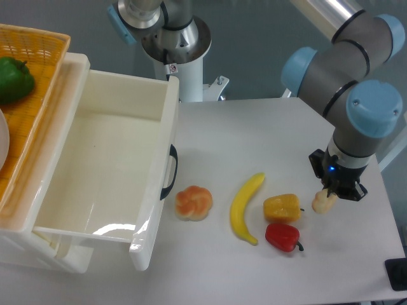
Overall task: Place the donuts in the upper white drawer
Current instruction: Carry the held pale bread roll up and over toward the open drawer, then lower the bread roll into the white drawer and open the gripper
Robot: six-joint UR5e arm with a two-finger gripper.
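The upper white drawer (166, 114) stands pulled open at the left, its inside bare, with a dark curved handle (170, 173) on the front panel. One donut (194, 203), cream with an orange-brown top, lies on the table just right of the handle. My gripper (333, 194) is at the right side of the table, pointing down. It is shut on a second donut (323, 203), which shows pale and edge-on at the fingertips, right of the yellow pepper.
A banana (245, 207), a yellow pepper (282, 207) and a red pepper (282, 236) lie between the two donuts. An orange woven basket (44, 76) holding a green pepper (13, 79) sits on top at the far left. A dark object (395, 274) is at the table's right corner.
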